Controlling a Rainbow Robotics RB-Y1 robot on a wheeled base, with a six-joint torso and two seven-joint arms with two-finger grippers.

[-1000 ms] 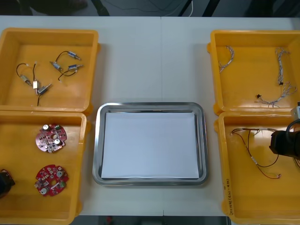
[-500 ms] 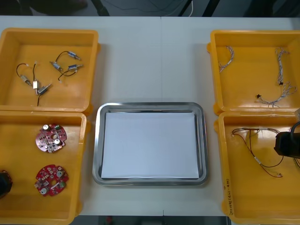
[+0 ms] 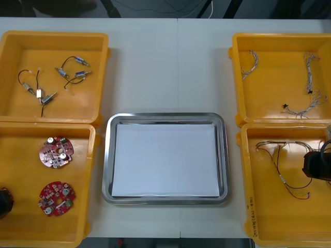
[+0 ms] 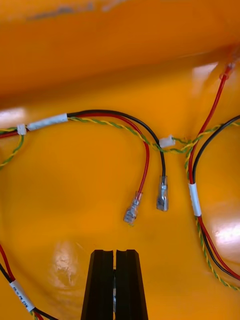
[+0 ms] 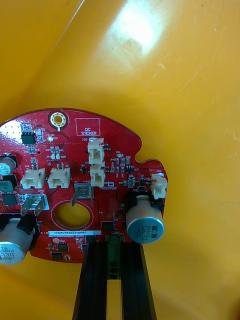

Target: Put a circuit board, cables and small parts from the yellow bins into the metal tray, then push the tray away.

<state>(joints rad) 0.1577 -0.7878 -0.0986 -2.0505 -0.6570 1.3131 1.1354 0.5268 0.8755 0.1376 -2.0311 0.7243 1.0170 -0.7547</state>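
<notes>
My left gripper (image 5: 114,250) is shut on the near edge of a round red circuit board (image 5: 75,165), with the board's green connector (image 5: 114,260) between the fingers. In the front view the left arm's black end (image 3: 4,202) is at the left edge of the near left bin (image 3: 46,125), level with the lower circuit board (image 3: 57,198). A second board (image 3: 55,152) lies farther back. My right gripper (image 4: 114,252) is shut on nothing, just short of the metal ends of the red and black cables (image 4: 131,212). It hangs over the near right bin (image 3: 248,181).
The metal tray (image 3: 165,117), white inside, sits between the bins. The far left bin (image 3: 98,77) holds small metal parts on black leads (image 3: 51,77). The far right bin (image 3: 235,77) holds twisted blue and white cables (image 3: 310,88). Red and yellow cables (image 3: 282,170) lie beside the right arm (image 3: 316,165).
The left gripper has shut. The left arm's black end has slipped a little toward the left edge. The right arm has drawn back toward the near right, uncovering more cable.
</notes>
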